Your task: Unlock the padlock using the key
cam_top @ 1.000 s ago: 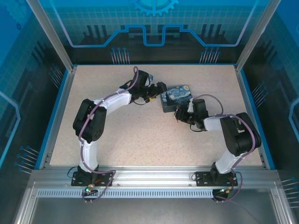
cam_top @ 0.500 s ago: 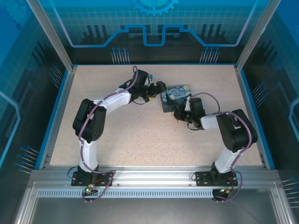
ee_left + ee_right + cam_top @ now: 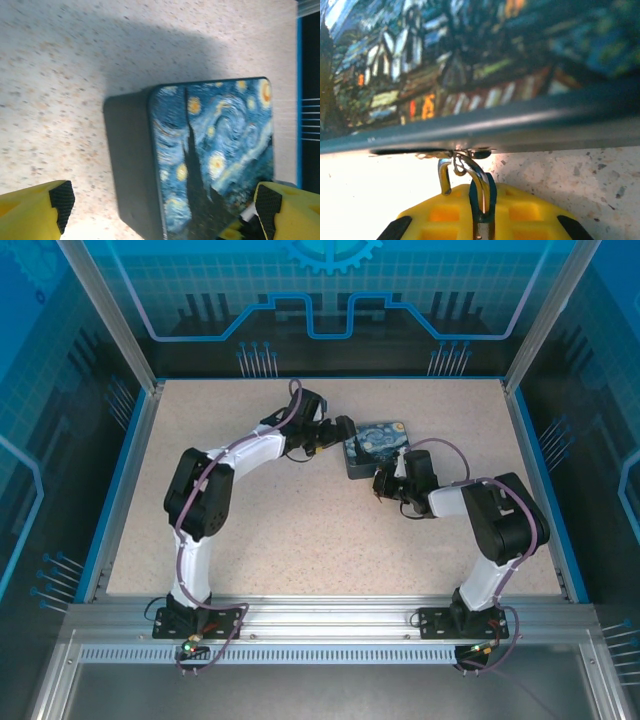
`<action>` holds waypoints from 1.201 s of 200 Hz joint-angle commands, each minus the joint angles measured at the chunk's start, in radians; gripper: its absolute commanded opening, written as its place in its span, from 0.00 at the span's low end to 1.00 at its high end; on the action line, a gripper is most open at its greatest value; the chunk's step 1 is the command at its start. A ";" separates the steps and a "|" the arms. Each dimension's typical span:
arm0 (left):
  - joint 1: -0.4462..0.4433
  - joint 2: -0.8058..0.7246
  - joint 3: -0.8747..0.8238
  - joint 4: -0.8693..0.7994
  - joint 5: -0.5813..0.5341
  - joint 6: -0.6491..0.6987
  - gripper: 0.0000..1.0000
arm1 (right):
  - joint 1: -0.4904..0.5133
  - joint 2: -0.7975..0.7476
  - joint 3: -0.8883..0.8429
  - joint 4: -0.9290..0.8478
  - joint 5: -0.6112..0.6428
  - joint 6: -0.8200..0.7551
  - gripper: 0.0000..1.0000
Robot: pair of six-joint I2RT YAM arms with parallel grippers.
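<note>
Your right pincer pinched the padlock to steady it against the box; your left pincer stood spread astride the box, probably to brace it.

Matt, finely grained finish seen on speckled beige tabletop. Smooth, lightly glossy lid and matt side wall seen on dark rectangular box with night-sky print. Bright polished metal shackle seen on small blue-bodied padlock.

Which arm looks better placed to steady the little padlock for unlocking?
Right. The right gripper is shut on the padlock, its shackle hooked at the edge of the box. The left gripper is open near the box, empty.
</note>
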 commanded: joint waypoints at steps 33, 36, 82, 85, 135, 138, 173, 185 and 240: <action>-0.093 0.068 0.117 -0.187 -0.308 0.242 0.96 | -0.036 -0.024 -0.054 -0.045 -0.058 0.045 0.00; -0.098 0.072 0.121 -0.189 -0.316 0.249 0.96 | -0.038 -0.024 -0.057 -0.042 -0.061 0.048 0.00; -0.139 0.116 0.143 -0.221 -0.405 0.277 0.97 | -0.064 -0.016 -0.087 0.006 -0.104 0.112 0.00; -0.142 0.116 0.141 -0.223 -0.411 0.276 0.97 | -0.064 -0.014 -0.089 0.011 -0.106 0.118 0.00; -0.162 0.116 0.085 -0.219 -0.409 0.220 0.96 | -0.073 0.008 -0.115 0.104 -0.157 0.226 0.00; -0.161 0.116 0.081 -0.219 -0.409 0.219 0.96 | -0.072 0.011 -0.117 0.112 -0.160 0.236 0.00; -0.176 0.110 0.041 -0.204 -0.396 0.201 0.94 | -0.071 0.049 -0.134 0.230 -0.203 0.357 0.00; -0.177 0.109 0.028 -0.199 -0.392 0.193 0.94 | -0.071 0.065 -0.139 0.274 -0.210 0.403 0.00; -0.186 0.096 -0.030 -0.175 -0.374 0.168 0.87 | -0.069 0.115 -0.150 0.417 -0.186 0.606 0.00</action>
